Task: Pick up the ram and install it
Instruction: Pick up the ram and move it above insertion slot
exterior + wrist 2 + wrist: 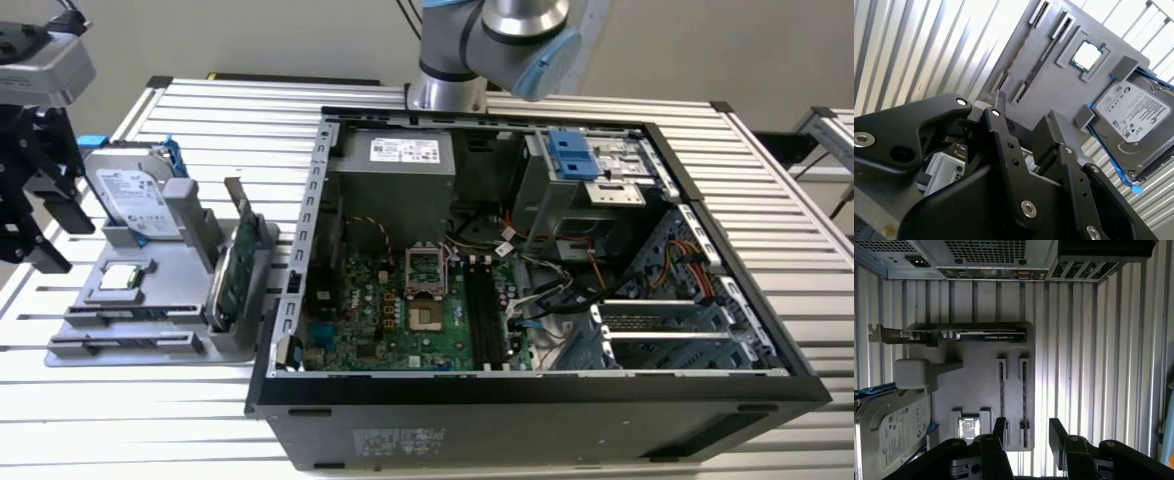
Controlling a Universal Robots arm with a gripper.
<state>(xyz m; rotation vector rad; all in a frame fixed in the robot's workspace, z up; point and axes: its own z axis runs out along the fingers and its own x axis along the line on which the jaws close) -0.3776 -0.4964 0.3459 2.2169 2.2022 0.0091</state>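
Slatted metal table point(1079, 365), grey holder point(979, 375) on it. Gripper point(1027, 429): jaws spread, nothing held, above the holder; ram point(1024, 400) stands on edge in its slot beneath the gap between the jaws, nearer one jaw. Grasp judged best with jaws straddling the thin edge squarely, at mid-length.

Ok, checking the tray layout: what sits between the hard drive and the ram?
The processor chip lies between the hard drive and the ram, as seen in both wrist views.
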